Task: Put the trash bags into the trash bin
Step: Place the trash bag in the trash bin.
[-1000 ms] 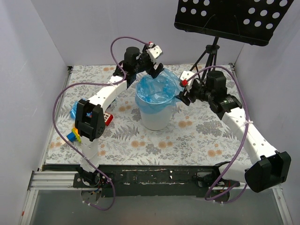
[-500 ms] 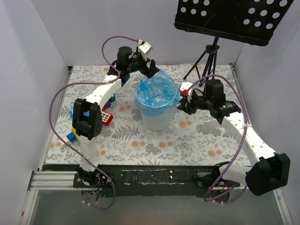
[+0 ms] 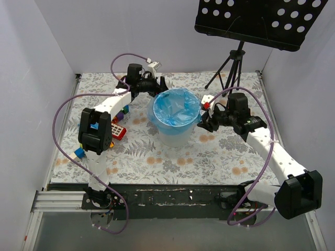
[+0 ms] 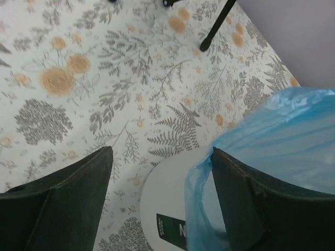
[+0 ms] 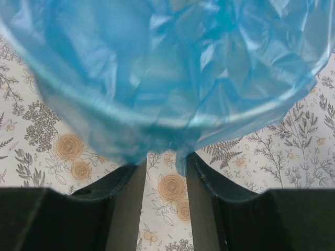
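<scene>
The cream-white trash bin (image 3: 175, 133) stands mid-table, lined with a bright-blue trash bag (image 3: 175, 107) whose film is folded over the rim. My left gripper (image 3: 157, 86) is open at the bin's far-left rim. In the left wrist view (image 4: 161, 151) its fingers straddle the white wall (image 4: 167, 193) and the bag's edge (image 4: 201, 209), gripping nothing. My right gripper (image 3: 205, 121) is beside the bin's right side. In the right wrist view (image 5: 166, 162) its fingers stand apart just under the hanging blue film (image 5: 167, 78), with tablecloth showing between them.
A black perforated music stand (image 3: 251, 21) on a tripod (image 3: 230, 65) stands at the back right. Small coloured toy blocks (image 3: 118, 130) lie left of the bin by the left arm. White walls close in three sides of the floral tablecloth (image 3: 230, 151).
My left gripper has dropped from above the bin's rim to beside it, moving left. The bag's film now lies lower over the rim. My right gripper has shifted slightly down.
</scene>
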Controlling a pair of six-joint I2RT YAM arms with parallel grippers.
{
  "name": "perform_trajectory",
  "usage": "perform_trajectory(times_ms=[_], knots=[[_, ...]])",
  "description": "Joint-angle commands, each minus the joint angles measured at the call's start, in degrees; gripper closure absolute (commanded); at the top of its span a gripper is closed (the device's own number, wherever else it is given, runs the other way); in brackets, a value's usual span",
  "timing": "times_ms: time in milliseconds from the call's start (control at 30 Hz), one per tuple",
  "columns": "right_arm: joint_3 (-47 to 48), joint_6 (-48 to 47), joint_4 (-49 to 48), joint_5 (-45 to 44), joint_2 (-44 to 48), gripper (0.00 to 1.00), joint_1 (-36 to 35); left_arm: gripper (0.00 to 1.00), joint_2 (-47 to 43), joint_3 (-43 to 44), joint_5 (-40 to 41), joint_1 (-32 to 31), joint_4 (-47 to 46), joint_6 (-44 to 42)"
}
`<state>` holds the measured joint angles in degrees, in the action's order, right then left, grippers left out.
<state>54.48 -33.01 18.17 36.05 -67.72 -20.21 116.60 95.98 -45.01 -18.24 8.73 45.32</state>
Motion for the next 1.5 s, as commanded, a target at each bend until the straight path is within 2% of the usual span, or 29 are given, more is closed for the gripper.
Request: perform_trajectory(times_ms=[0,233,367,433,567,667,867,1000,1200,1267,1467], knots=[[-1.2,3.5,-2.4,0.2,2.2,0.56,0.3,0.26,-1.7,-5.4,-2.6,-0.3,-0.7,2.7],[0.2,1.3,1.7,-0.7,4.5,0.56,0.3,0.25,-1.4,-8.5,-0.8,0.7,0.3,4.5],[3.8,-1.5,5.0,1.8,6.2,0.55,0.3,0.22,-0.8,-8.4,6.5,2.5,4.7,2.6],[6.9,-4.0,8.0,4.2,6.5,0.51,0.3,0.21,-0.8,-8.7,9.5,3.8,7.0,1.3],[11.2,-12.5,13.7,6.3,6.6,0.41,0.2,0.12,-4.1,-10.4,14.9,7.4,7.2,0.8],[10.3,-18.1,13.5,5.0,6.9,0.4,0.2,0.09,-7.5,-10.3,16.3,10.3,6.4,0.0],[8.9,-18.8,10.6,4.6,4.4,0.41,-0.3,0.05,-15.7,-10.5,13.6,11.8,5.4,-2.5],[7.4,-18.7,9.2,3.6,3.8,0.5,-0.4,0.05,-21.7,-11.6,7.9,11.8,5.0,-3.0],[2.9,-16.0,3.0,0.2,6.5,0.9,-1.1,0.06,-35.4,-20.4,5.5,9.9,3.7,-4.2],[0.3,-15.9,1.3,-0.3,7.8,0.99,-1.3,0.07,-40.0,-23.2,5.4,7.4,4.6,-7.4],[-9.7,-17.1,-4.6,-2.3,12.3,0.99,-2.7,0.09,-50.8,-30.3,6.7,-2.0,12.3,-20.5]])
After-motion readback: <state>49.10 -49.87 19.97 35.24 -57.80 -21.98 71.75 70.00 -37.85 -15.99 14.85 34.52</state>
